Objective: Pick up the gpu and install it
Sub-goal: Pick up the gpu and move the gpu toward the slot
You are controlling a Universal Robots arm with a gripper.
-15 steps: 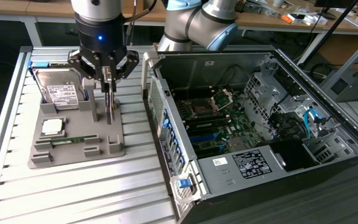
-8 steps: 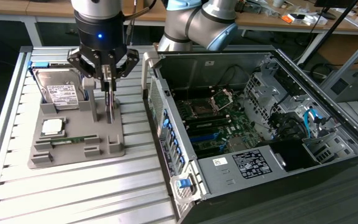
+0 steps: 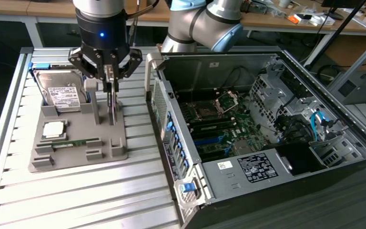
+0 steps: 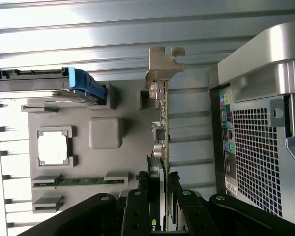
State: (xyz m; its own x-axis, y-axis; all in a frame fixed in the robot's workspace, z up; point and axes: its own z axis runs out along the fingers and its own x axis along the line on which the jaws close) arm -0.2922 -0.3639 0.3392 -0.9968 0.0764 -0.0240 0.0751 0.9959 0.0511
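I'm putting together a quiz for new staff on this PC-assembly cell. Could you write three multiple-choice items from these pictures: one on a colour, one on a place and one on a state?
1. What colour is the frame around the hard drive?
A. red
B. blue
C. yellow

2. Where is the gpu?
A. in the claw, above the grey holder
B. lying flat on the hard drive
C. in a cardboard box

3. What is the state of the claw?
A. closed on the gpu
B. wide open, clear of everything
C. closed on the hard drive

Answers:
1 B: blue plastic shows at the drive's end.
2 A: the card hangs upright above the holder.
3 A: the claw pinches the card from both sides.
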